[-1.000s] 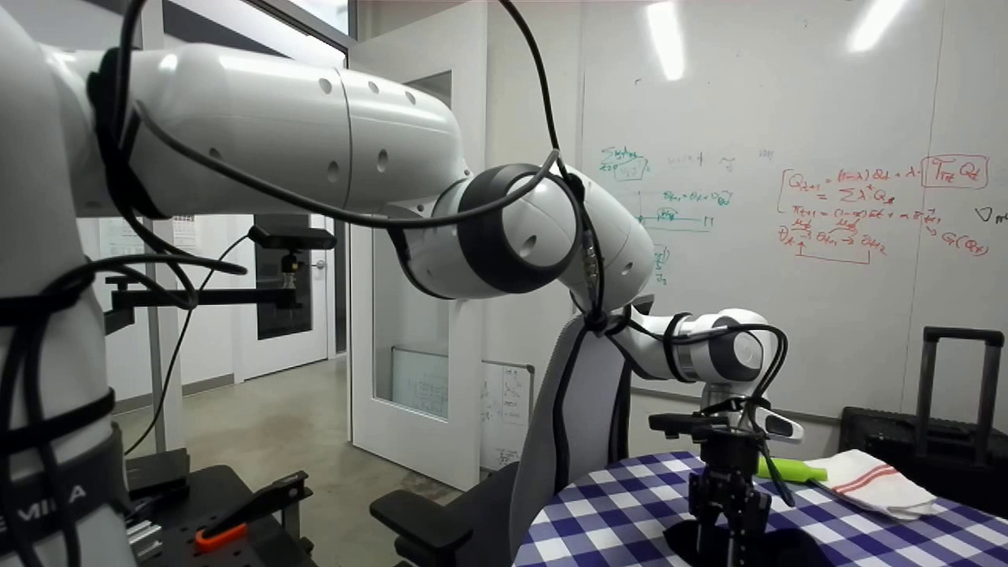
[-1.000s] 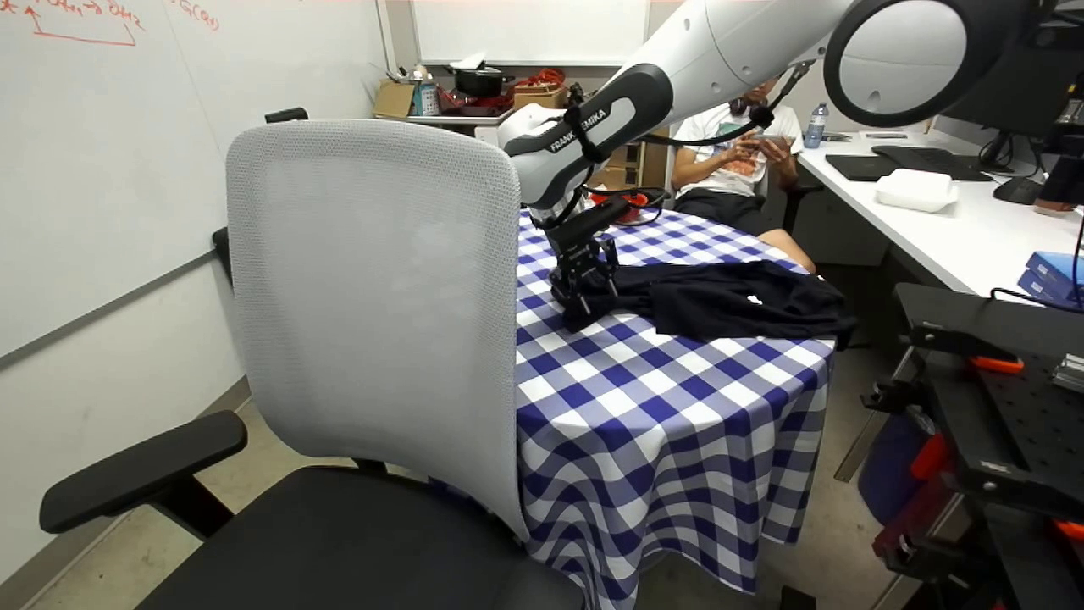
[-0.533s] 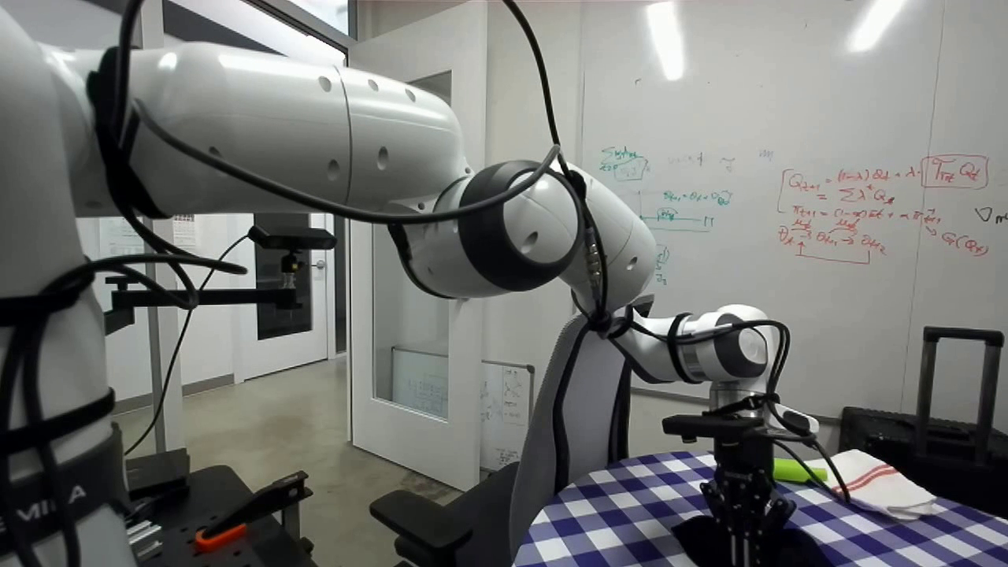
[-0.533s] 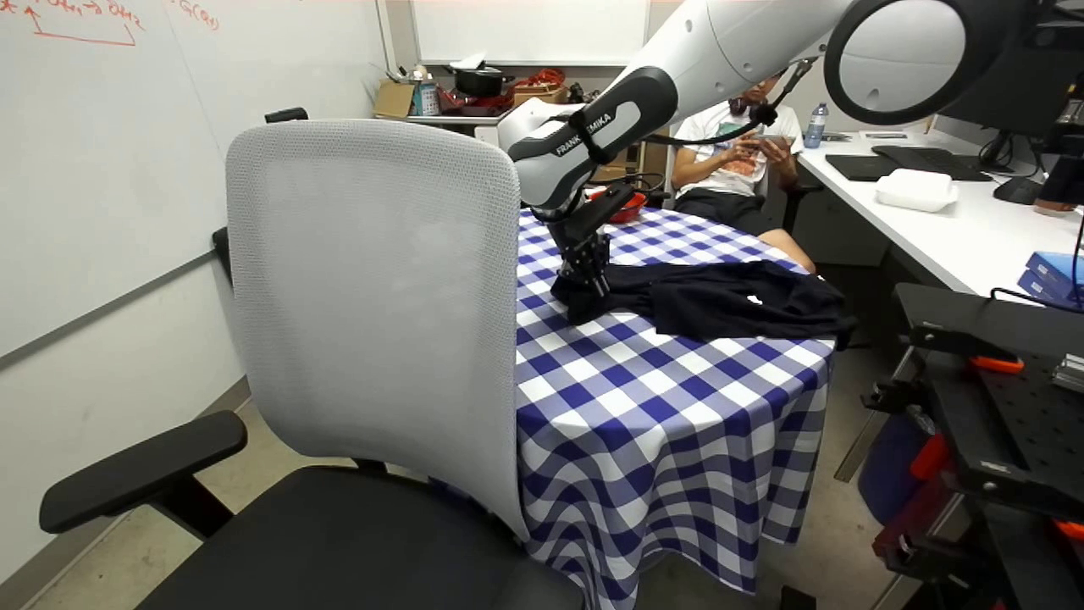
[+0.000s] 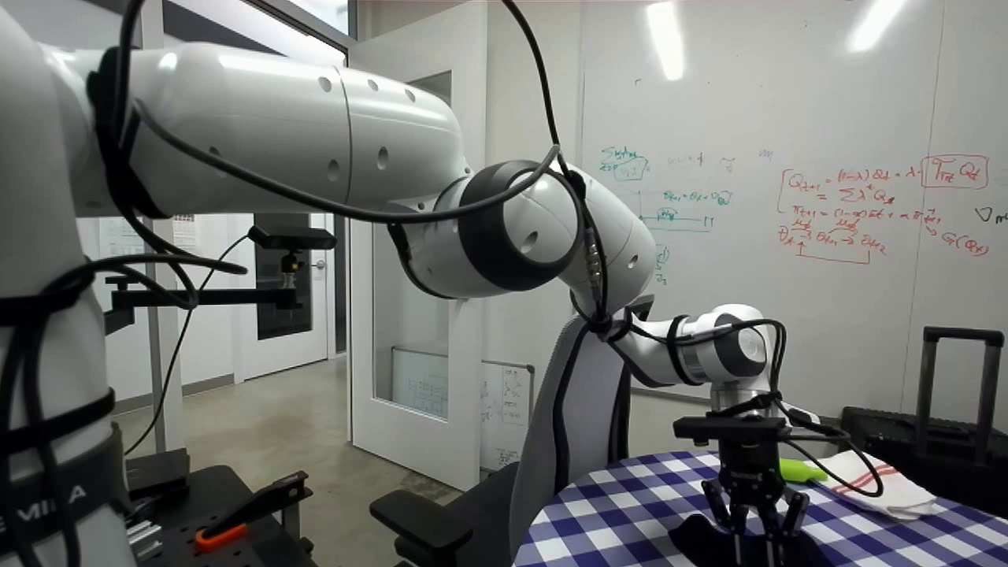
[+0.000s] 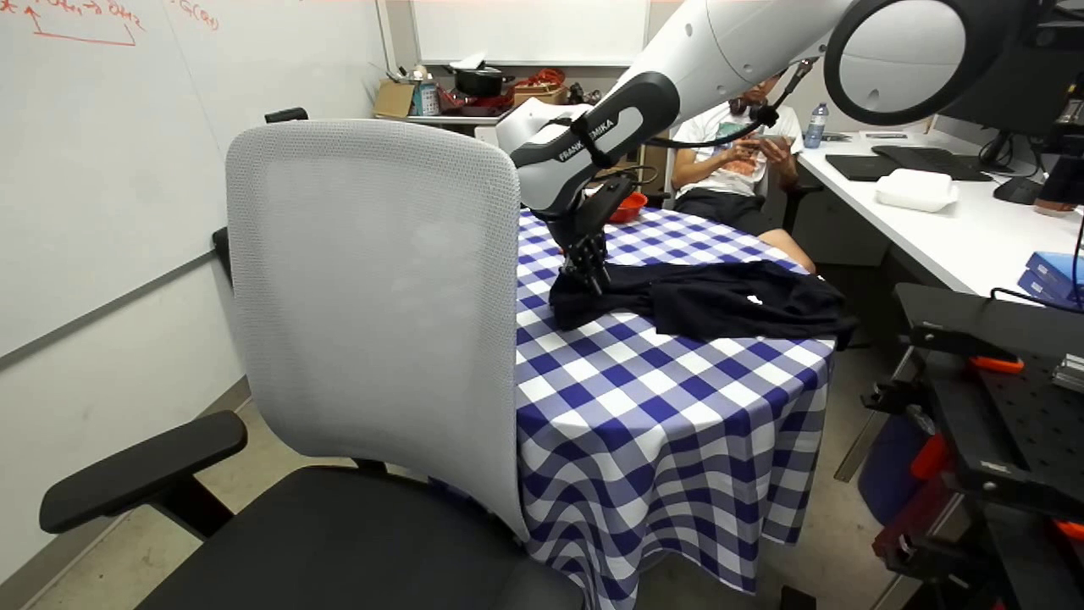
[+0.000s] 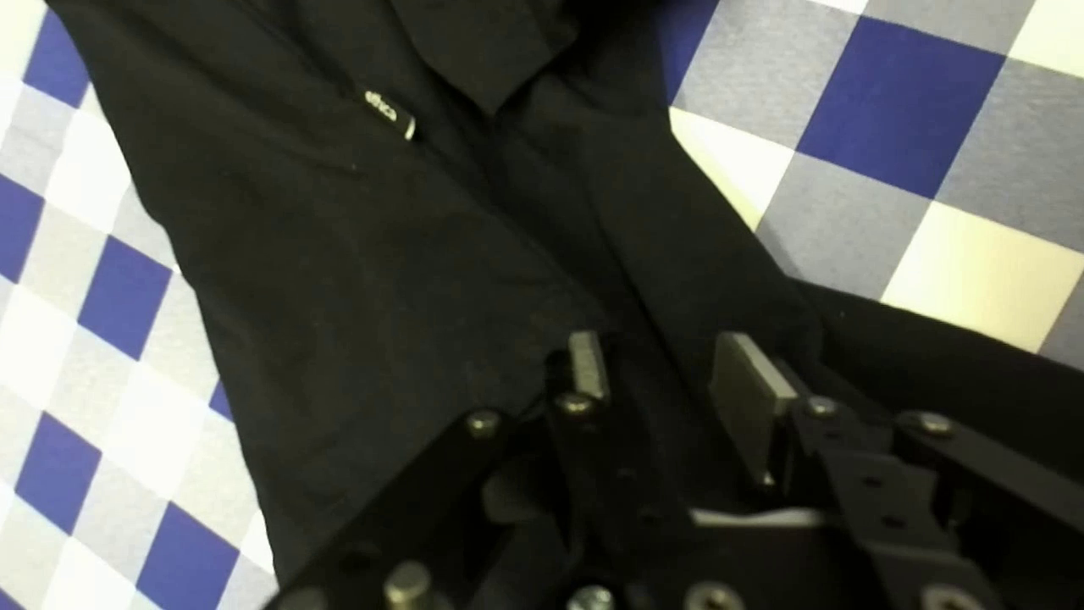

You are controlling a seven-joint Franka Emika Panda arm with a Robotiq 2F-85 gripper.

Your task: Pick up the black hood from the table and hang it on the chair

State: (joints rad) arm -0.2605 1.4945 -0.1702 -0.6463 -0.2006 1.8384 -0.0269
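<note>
Pointing down, the arm [image 5: 543,232] holds parted fingers [image 7: 749,402] over the black hood [image 6: 707,303].

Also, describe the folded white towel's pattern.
The towel has red stripes on white, best seen in an exterior view.

I read the black hood [image 7: 364,254] as deep black, with small pale lettering [image 7: 385,108] on it. The table [image 6: 610,398] wears a check of strong blue, white and grey. My gripper [image 7: 666,370] is black with light grey pads [image 7: 745,407], and my arm [image 5: 260,126] is white with dark grey bands. The chair [image 6: 373,288] comes through light grey across the back, black on the seat [image 6: 364,542]. I also pick out a lime-green object [image 5: 799,471], a red-striped white cloth [image 5: 894,490], a red bowl [image 6: 628,208], and red and green writing [image 5: 846,205] on the whiteboard [image 5: 756,102].
</note>
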